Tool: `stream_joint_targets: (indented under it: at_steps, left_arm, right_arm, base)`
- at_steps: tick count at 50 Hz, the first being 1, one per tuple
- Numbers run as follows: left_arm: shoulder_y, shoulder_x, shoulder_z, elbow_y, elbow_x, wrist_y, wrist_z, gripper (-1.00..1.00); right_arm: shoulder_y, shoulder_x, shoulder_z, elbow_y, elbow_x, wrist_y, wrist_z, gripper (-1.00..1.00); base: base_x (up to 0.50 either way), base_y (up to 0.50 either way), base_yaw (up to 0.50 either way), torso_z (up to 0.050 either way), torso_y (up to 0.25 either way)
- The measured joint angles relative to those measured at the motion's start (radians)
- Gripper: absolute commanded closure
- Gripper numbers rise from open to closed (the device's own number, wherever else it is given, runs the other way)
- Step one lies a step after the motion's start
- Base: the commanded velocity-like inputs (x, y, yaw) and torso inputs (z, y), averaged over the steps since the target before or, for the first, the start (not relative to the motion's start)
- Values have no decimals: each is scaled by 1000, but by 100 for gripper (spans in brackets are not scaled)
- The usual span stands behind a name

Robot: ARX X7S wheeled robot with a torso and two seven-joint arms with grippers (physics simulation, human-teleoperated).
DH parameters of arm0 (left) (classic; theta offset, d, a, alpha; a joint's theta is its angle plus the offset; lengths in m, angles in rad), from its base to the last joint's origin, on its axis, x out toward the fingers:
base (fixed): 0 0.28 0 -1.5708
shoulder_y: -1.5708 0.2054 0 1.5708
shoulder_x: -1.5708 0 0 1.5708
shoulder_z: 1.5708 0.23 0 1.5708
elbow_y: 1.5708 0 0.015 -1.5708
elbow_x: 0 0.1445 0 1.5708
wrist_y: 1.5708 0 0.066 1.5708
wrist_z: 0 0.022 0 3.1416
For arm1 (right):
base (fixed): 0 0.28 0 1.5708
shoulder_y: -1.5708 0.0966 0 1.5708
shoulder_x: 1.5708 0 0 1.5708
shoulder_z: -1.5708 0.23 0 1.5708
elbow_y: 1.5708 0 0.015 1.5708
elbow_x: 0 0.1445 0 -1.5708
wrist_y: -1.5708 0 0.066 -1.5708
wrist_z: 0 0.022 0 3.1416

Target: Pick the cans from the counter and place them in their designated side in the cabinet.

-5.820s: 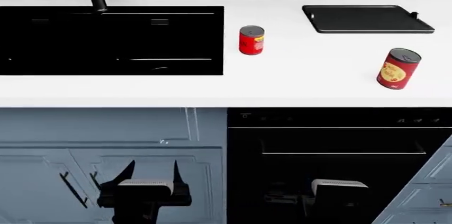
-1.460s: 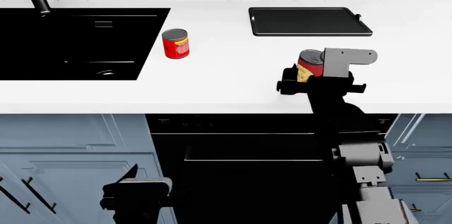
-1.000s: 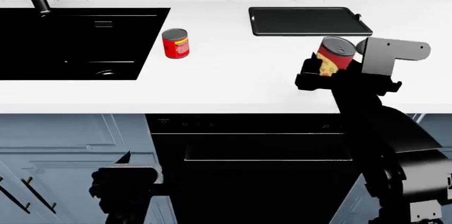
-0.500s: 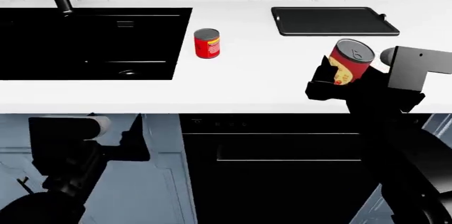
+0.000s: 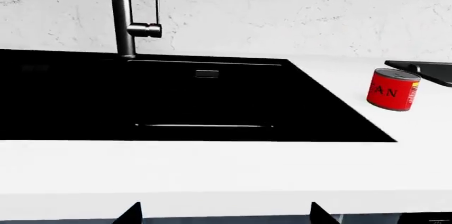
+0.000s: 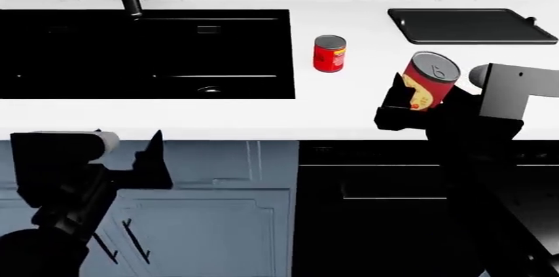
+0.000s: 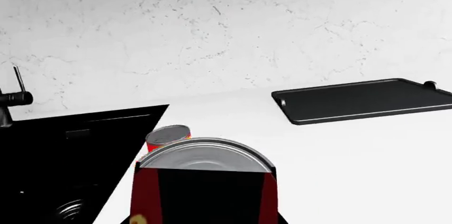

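Head view shows the white bench (image 6: 262,113) as the largest surface, its thick front edge running across above the blue cabinet doors (image 6: 209,218). The black sink (image 6: 148,51) takes its left part, the black tray (image 6: 467,25) its far right corner, leaving bare worktop between them. The right claw (image 6: 410,103) is clenched on one can (image 6: 428,80), which is tilted and lifted over the front edge, probably so it clears the bench for carrying to the cabinet. The other can (image 6: 329,53) stands upright just beside the sink's right rim, well apart from the tray, with open room on every side but the sink's. The left claw (image 6: 148,162) hangs below the bench edge before the doors; the left wrist view shows its tips spread, grasping nothing. No open cabinet is visible.
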Motion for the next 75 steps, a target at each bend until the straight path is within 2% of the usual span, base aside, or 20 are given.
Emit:
stream_joint_targets:
  at_steps: [19, 45, 52, 60, 75]
  left_arm:
    - [-36, 18, -1, -31, 45, 32, -32, -100]
    - [-127, -10, 54, -102, 74, 52, 43, -100]
    - [-146, -20, 65, -110, 80, 53, 58, -100]
    - [-220, -33, 97, -133, 84, 24, 69, -100]
    - [-512, -34, 211, -330, 116, -85, 108, -100]
  right_arm:
    - [11, 9, -9, -14, 17, 14, 6, 100]
    - [71, 13, -54, 5, 22, 10, 1, 100]
    - [99, 7, -69, 13, 33, 11, -1, 100]
    - [210, -5, -75, 65, 54, 55, -1, 100]
    - [596, -3, -174, 319, 32, 102, -56, 100]
  base:
    - [0, 500, 0, 0, 1]
    - [8, 500, 0, 1, 1]
    - [0, 0, 0, 0, 0]
    - [0, 0, 0, 31, 0]
    - [0, 0, 0, 50, 0]
